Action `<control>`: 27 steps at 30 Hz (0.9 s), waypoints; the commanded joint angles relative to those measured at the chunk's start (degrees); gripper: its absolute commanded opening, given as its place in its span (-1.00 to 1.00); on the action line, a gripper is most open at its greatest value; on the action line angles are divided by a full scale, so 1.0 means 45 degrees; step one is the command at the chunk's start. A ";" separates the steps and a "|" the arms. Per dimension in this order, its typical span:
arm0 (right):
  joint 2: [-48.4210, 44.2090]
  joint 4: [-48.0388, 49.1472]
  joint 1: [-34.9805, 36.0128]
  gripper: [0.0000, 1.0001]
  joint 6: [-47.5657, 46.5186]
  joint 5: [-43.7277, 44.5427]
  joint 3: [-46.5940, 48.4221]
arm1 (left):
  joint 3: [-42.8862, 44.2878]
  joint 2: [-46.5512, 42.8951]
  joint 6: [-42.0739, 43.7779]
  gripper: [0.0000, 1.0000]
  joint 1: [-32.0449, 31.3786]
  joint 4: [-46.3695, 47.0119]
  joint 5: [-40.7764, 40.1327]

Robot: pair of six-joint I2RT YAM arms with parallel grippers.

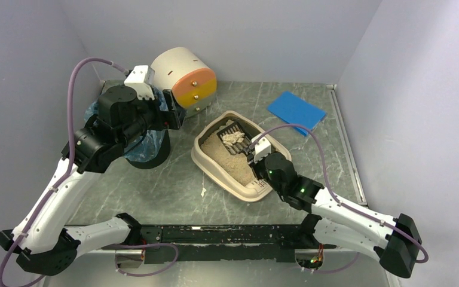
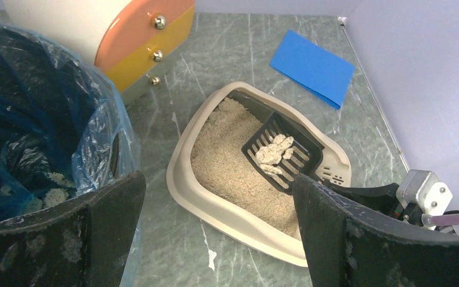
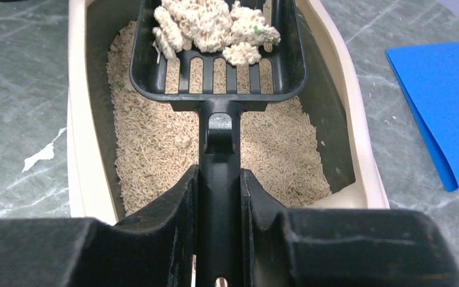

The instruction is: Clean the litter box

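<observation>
Scoop point(image 3: 218, 110) held level by right gripper point(image 3: 219, 179)

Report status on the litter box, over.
Right end effector shut on scoop handle. Left end effector open, by the bin. Scoop holds clumps above the litter box. Left arm may crowd bin.

Ahead of the right claw point(image 3: 220, 179) the loaded scoop point(image 3: 218, 54) hangs over the litter box point(image 3: 77, 119), free table point(image 1: 155, 197) lies to its left as far as the bin point(image 1: 152, 156) and the drawers point(image 1: 194, 88) behind it, and a flat blue sheet point(image 1: 297, 112) lies ahead to its right.
</observation>
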 commanded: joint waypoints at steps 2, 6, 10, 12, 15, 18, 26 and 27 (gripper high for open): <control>0.0013 -0.0549 -0.0027 -1.00 0.0485 0.0433 0.0537 | 0.0380 -0.0285 0.0386 0.95 0.0018 -0.0207 -0.0785; 0.0500 -0.1493 0.0065 -1.00 0.0441 0.0338 0.1200 | 0.0681 -0.0350 0.0621 0.95 0.0019 -0.0295 -0.1192; -0.0226 -0.0653 0.0009 -1.00 0.0170 -0.0720 0.0793 | 0.0772 -0.0490 0.0714 0.95 0.0019 -0.0338 -0.1468; 0.0500 -0.1898 0.0085 -1.00 0.0573 0.0777 0.1654 | 0.0781 -0.0595 0.0730 0.95 0.0014 -0.0373 -0.1676; -0.0128 -0.0528 0.0088 -1.00 0.0075 -0.0667 0.1029 | 0.0718 -0.0774 0.0714 0.95 0.0018 -0.0401 -0.1830; 0.0925 -0.1920 0.0149 -1.00 0.0575 0.0934 0.1753 | 0.0803 -0.0895 0.0733 0.95 0.0018 -0.0541 -0.2014; 0.0435 -0.0982 -0.1143 -1.00 0.1199 -0.1819 0.1333 | 0.0917 -0.1083 0.0718 0.95 0.0018 -0.0730 -0.2277; -0.0210 -0.0336 -0.1498 -1.00 0.1183 -0.2666 0.0958 | 0.0818 -0.1137 0.0690 0.95 0.0018 -0.0684 -0.2270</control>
